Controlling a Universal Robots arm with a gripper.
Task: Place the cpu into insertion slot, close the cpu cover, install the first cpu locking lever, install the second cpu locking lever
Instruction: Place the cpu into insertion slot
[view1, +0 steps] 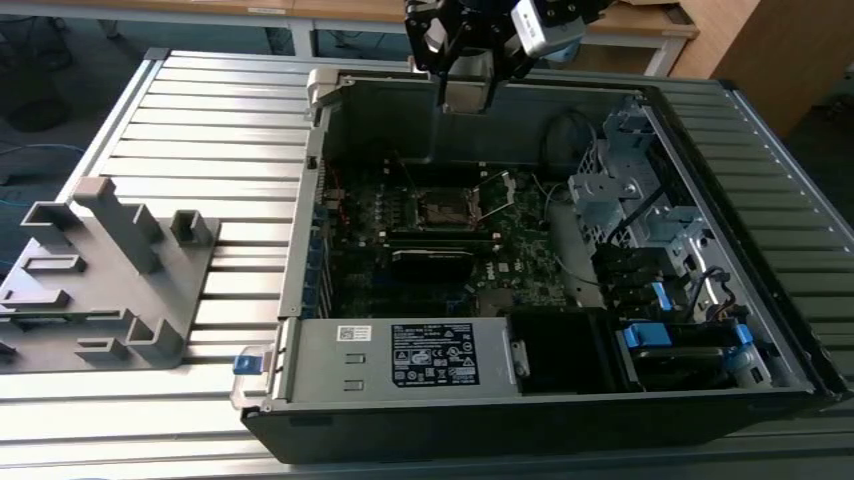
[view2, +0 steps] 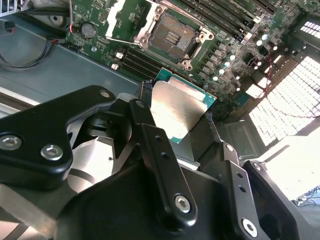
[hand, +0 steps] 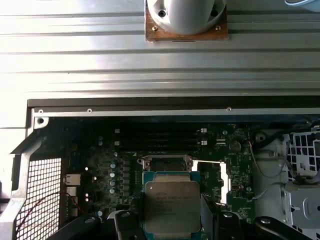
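My gripper (view1: 467, 95) hangs over the far wall of the open computer case (view1: 300, 290), shut on the cpu (view2: 180, 112). The cpu (hand: 171, 205) is a flat silver-topped chip on a green edge, clamped between two black fingers (view2: 150, 145). Below and ahead lies the insertion slot (view2: 172, 34), a dark square socket, bare inside. In the exterior view the insertion slot (view1: 445, 207) sits mid-board, well below the gripper. The cpu cover (hand: 212, 180) stands swung up beside the socket; it shows as a silver frame (view1: 497, 192) at the slot's right in the exterior view.
Long black memory slots (view1: 434, 240) and a black module (view1: 430, 264) lie nearer than the socket. Drive bays and cables (view1: 641, 200) fill the case's right side in the exterior view. A grey fixture (view1: 100, 270) stands on the slatted table at the left.
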